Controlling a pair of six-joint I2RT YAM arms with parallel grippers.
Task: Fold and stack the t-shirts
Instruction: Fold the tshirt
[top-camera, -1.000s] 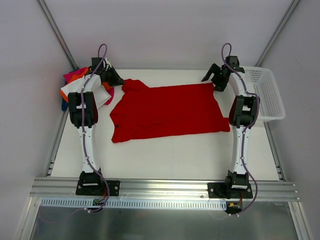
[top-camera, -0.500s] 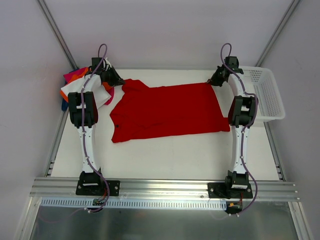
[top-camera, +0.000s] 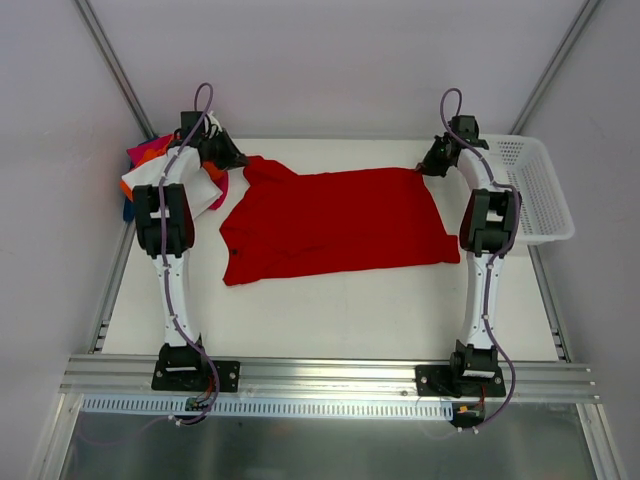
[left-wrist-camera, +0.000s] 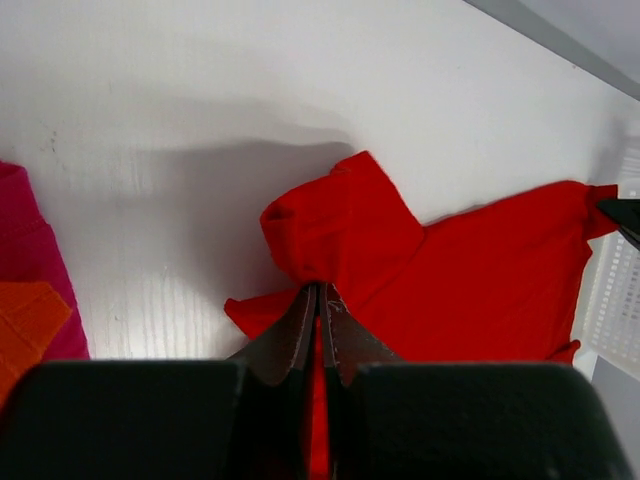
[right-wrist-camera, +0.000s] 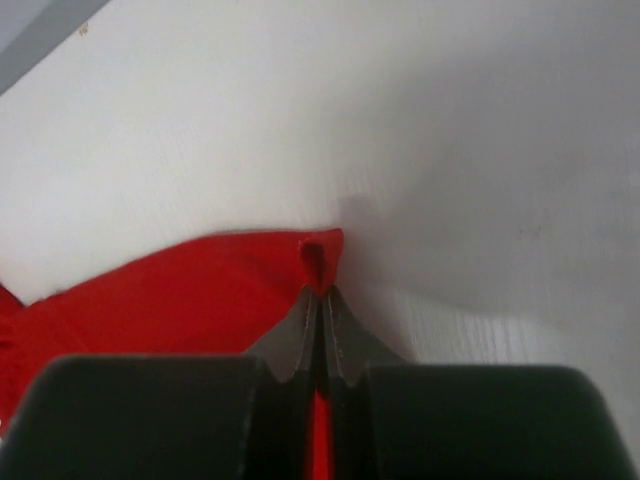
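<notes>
White table (top-camera: 330, 310) between pale grey walls (top-camera: 330, 60), evenly lit

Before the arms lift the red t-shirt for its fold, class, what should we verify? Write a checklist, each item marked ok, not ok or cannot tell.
1. Left end effector shut on the red t-shirt beside its far left sleeve: ok.
2. Right end effector shut on the shirt's far right corner: ok.
3. Cloth lying smooth: not ok, the sleeve is bunched up.
4. Folded shirts apart from the red one: ok.
5. White mesh basket apart from the cloth: ok.
6. Each grip holds every layer of cloth: cannot tell.
</notes>
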